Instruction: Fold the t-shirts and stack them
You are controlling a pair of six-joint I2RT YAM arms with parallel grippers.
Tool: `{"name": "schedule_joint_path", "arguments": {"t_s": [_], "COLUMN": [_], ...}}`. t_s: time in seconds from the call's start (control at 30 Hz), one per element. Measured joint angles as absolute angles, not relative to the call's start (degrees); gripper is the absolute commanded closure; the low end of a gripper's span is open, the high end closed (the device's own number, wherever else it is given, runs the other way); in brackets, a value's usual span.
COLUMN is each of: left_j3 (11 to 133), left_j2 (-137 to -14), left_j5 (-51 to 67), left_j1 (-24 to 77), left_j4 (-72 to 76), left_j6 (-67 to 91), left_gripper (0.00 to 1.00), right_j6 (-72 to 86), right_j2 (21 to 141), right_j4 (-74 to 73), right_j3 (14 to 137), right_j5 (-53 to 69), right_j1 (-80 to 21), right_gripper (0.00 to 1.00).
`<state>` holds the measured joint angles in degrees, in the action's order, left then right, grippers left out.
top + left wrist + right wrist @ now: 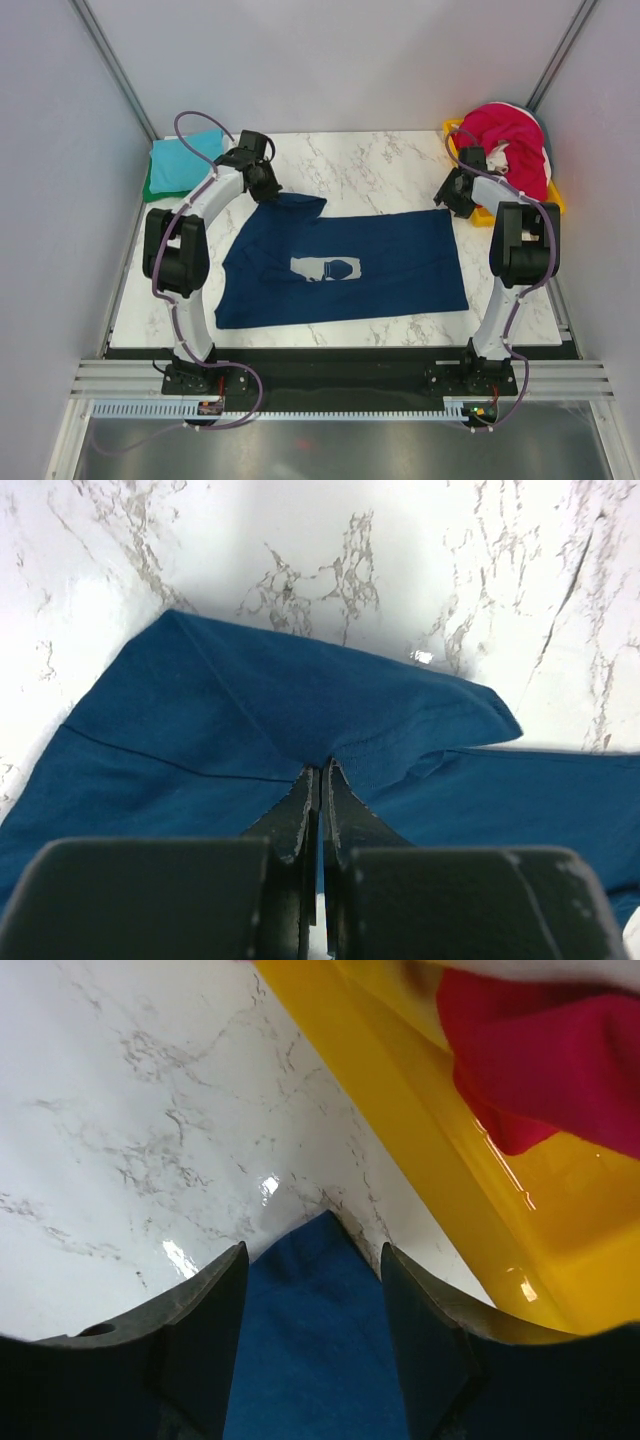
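A navy blue t-shirt [350, 265] with a pale chest print lies spread flat mid-table. My left gripper [268, 190] is shut on the shirt's far left sleeve; the left wrist view shows the jaws pinching a fold of the blue cloth [300, 710]. My right gripper [452, 200] is open over the shirt's far right corner [320, 1290], one finger on each side of it. A magenta-red t-shirt [505, 135] and a white one [530, 155] are heaped in the yellow tray. A teal t-shirt [185, 155] lies folded on a green one [152, 188] at the far left.
The yellow plastic tray [495, 212] stands at the far right, close beside my right gripper; its wall shows in the right wrist view [420, 1140]. Grey walls enclose the marble table [370, 165]. The folded stack sits just behind my left arm.
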<state>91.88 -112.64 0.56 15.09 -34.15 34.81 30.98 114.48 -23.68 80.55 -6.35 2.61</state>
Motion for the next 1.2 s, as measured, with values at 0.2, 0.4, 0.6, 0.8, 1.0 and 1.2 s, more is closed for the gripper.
{"name": "schedule_joint_path", "arguments": {"t_s": [0.2, 0.4, 0.6, 0.8, 1.0, 1.2], "left_j3": [91.0, 91.0, 91.0, 91.0, 83.2, 69.0], "left_j2": [-112.6, -112.6, -111.5, -103.9, -87.5, -73.7], "left_j5": [1.1, 1.9, 2.4, 2.8, 4.0, 7.0], "left_j1": [14.9, 14.5, 13.7, 13.2, 13.1, 13.1], "left_j4": [-34.1, -34.1, -34.3, -37.2, -37.5, -38.8], "left_j6": [34.8, 34.8, 34.8, 34.8, 34.7, 34.7], "left_gripper": [0.98, 0.98, 0.98, 0.98, 0.98, 0.98], "right_j6": [30.4, 30.0, 30.2, 30.1, 30.1, 29.7], "right_j2": [116.3, 117.5, 117.9, 116.3, 103.9, 92.7], "right_j4": [-23.8, -23.3, -24.0, -25.7, -25.8, -25.3], "right_j3": [80.9, 82.0, 83.0, 82.7, 75.6, 66.8], "right_j5": [-7.7, -7.7, -7.5, -6.7, -5.1, -4.3], "right_j1": [2.0, 1.7, 1.7, 1.7, 1.7, 1.7], "right_gripper": [0.57, 1.0, 1.0, 1.0, 1.0, 1.0]}}
